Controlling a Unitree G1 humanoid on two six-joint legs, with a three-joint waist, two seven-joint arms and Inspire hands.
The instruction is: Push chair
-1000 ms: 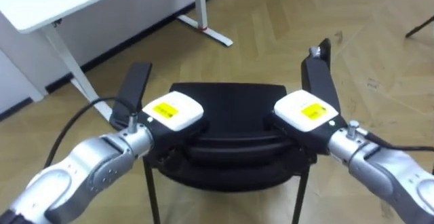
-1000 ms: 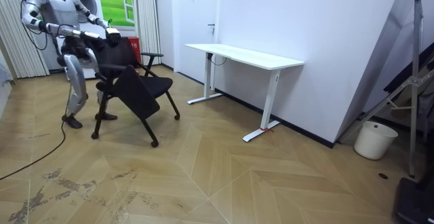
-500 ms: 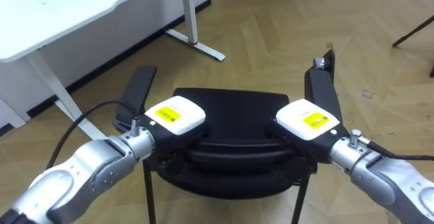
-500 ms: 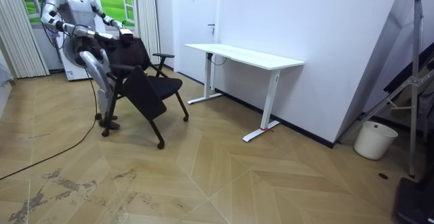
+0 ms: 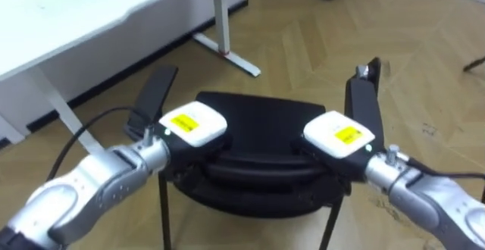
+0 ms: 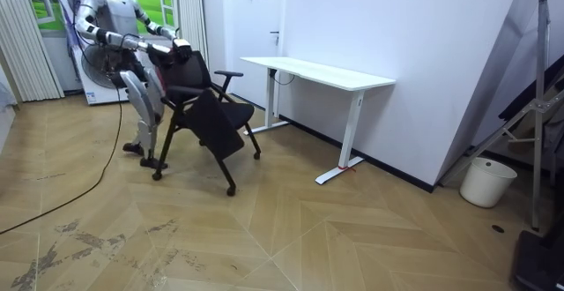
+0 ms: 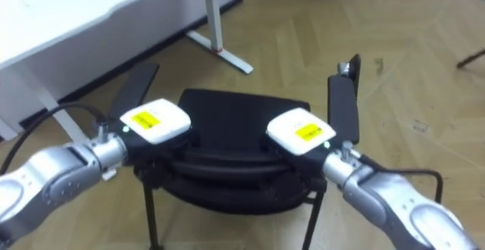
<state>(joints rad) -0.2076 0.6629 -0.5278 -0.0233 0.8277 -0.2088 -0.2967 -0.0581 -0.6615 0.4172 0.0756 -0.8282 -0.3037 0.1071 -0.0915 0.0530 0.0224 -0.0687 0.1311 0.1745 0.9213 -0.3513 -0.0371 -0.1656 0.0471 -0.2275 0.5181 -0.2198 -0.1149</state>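
Note:
A black chair (image 5: 258,121) with two armrests stands right below me, seen from behind its backrest (image 5: 261,168). My left hand (image 5: 189,126) rests on the backrest's top at its left end. My right hand (image 5: 339,135) rests on the top at the right end. Both hands show their white backs with yellow labels; what lies under them merges with the dark chair. In the room view I stand behind the chair (image 6: 207,115) at the room view's left, both arms stretched out to its backrest. The chair's seat faces a white desk (image 6: 317,72).
The white desk (image 5: 91,15) stands ahead on my left, with its foot (image 5: 227,49) on the wooden floor just beyond the chair. A white bucket (image 6: 487,182) and a leaning metal frame (image 6: 538,106) stand far off at the room view's right.
The chair has rolled towards the room view's right, closer to the desk, and I have walked along behind it. Both hands have stayed on the backrest.

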